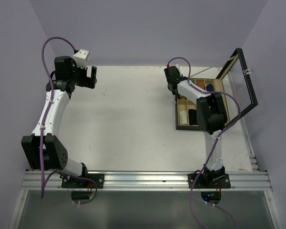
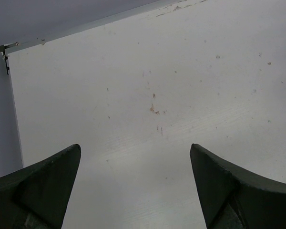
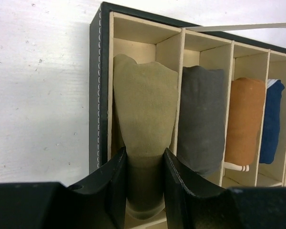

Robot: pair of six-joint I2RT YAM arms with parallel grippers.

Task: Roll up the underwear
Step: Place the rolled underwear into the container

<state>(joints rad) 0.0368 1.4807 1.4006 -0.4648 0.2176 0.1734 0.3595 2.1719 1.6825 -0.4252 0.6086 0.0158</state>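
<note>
The olive-tan underwear lies as a roll in the end compartment of a black divided box, next to the box's outer wall. My right gripper is shut on the near end of this roll, one finger pressing on each side. From above, the right gripper sits over the far left corner of the box. My left gripper hangs over the far left of the table. In its wrist view the left gripper is open, with only bare white tabletop between the fingers.
Beside the olive roll, the neighbouring compartments hold a dark grey roll, an orange roll and a blue roll. The box's glazed lid stands open at the right. The table's back edge and wall corner lie ahead of the left gripper.
</note>
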